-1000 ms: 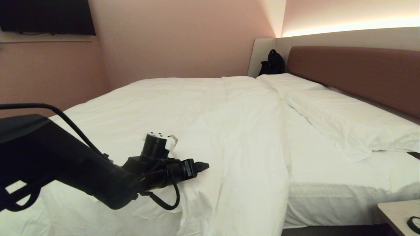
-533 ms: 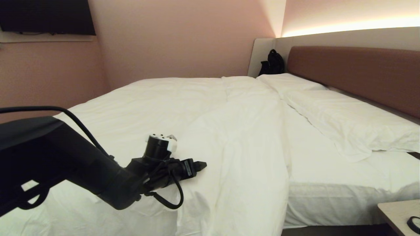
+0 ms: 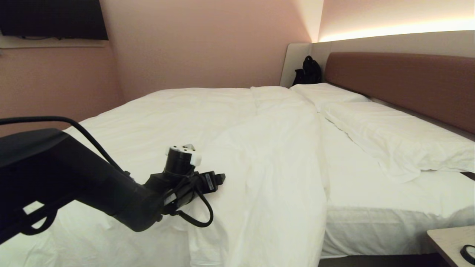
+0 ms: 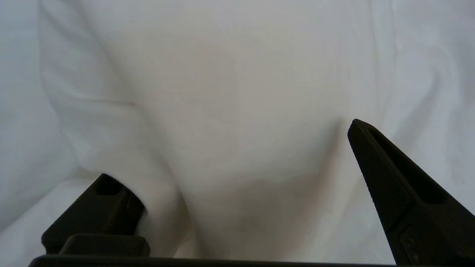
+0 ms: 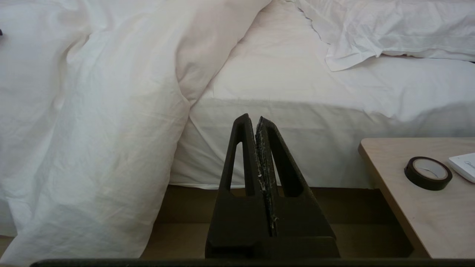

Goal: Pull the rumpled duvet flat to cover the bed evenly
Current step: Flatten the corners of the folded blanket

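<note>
the room has pinkish walls, a dark screen (image 3: 52, 18) mounted high beyond the left arm, and a lit strip above the reddish-brown headboard (image 3: 404, 85). the bed (image 3: 374, 222) fills most of the head view, its long axis running from the headboard, off to the left gripper's right, away toward the wall beneath the screen. two flat pillows (image 3: 393, 137) lie side by side along the headboard, and a black bag (image 3: 308, 70) sits in the corner past them. a pale wooden side table (image 5: 400, 200) stands just beside the bed, close to the right gripper, carrying a dark roll of tape (image 5: 427, 172) and the corner of a white object.

the duvet (image 3: 207, 122) covers the part of the bed away from the pillows, and its long axis runs with the bed's. its pillow-side edge is bunched into a thick ridge that spills over the near side of the mattress, leaving a band of bare sheet (image 3: 356, 174) between it and the pillows.

the left gripper (image 3: 219, 179) hangs low over the duvet, just short of that ridge, with its fingers (image 4: 389, 178) spread wide and only soft folds of the duvet between them. the right gripper (image 5: 256, 122) is parked low at the bedside, fingers pressed together on nothing, pointing at the mattress edge.
</note>
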Tool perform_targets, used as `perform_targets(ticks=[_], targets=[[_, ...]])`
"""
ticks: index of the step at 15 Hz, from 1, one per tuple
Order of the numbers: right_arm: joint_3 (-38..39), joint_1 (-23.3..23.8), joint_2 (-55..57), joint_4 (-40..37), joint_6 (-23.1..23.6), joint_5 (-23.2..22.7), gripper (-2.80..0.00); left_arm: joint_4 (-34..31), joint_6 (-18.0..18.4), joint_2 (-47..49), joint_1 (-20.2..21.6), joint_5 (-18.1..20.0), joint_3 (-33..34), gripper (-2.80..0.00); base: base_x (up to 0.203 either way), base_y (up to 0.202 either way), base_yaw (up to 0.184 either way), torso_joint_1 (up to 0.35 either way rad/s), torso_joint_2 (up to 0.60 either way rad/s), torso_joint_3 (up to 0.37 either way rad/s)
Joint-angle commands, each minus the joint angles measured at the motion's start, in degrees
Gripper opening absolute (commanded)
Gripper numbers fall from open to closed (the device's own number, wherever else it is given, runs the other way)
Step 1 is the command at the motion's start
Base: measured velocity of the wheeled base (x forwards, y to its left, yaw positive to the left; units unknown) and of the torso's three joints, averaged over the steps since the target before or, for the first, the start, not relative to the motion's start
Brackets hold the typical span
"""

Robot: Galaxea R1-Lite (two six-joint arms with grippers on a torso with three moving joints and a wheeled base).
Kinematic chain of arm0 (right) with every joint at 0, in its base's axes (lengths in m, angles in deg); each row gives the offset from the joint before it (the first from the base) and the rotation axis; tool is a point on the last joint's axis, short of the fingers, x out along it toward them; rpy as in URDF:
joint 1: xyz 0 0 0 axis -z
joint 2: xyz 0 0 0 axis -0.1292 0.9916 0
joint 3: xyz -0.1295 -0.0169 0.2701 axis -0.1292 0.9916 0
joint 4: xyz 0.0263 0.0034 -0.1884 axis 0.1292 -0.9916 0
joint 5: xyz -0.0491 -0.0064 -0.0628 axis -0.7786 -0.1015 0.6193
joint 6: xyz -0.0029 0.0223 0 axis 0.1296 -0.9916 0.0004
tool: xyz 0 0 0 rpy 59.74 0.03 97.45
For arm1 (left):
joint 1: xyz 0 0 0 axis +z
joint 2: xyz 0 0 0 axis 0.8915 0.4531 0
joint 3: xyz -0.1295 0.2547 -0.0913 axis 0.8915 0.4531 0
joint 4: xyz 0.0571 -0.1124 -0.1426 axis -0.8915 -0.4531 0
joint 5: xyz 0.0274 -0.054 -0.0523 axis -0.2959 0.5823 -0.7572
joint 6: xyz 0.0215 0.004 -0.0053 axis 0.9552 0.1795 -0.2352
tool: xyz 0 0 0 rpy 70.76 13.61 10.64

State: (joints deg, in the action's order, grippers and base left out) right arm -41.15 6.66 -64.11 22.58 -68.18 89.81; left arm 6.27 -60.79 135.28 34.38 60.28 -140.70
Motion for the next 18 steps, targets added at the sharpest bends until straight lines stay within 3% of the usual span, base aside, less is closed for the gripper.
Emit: perform_targets(ticks=[1,4,18], targets=[[0.0,0.0,0.0,0.0,0.0,0.0,-2.8,0.2,0.3,0.3,-0.1,-1.3,-0.3,0.0,0.0,0.0,0.0,0.0,0.0,0.0],[0.0,0.0,0.0,0.0,0.1,0.0,-2.8,0.2,1.3,0.7,-0.2,-3.1,-0.9,0.0,0.0,0.0,0.0,0.0,0.0,0.0],[0.0,0.0,0.0,0.0,0.1,0.0,-2.8,-1.4,1.5,3.1,-0.1,-3.2,-7.5,0.0,0.0,0.0,0.0,0.0,0.0,0.0]])
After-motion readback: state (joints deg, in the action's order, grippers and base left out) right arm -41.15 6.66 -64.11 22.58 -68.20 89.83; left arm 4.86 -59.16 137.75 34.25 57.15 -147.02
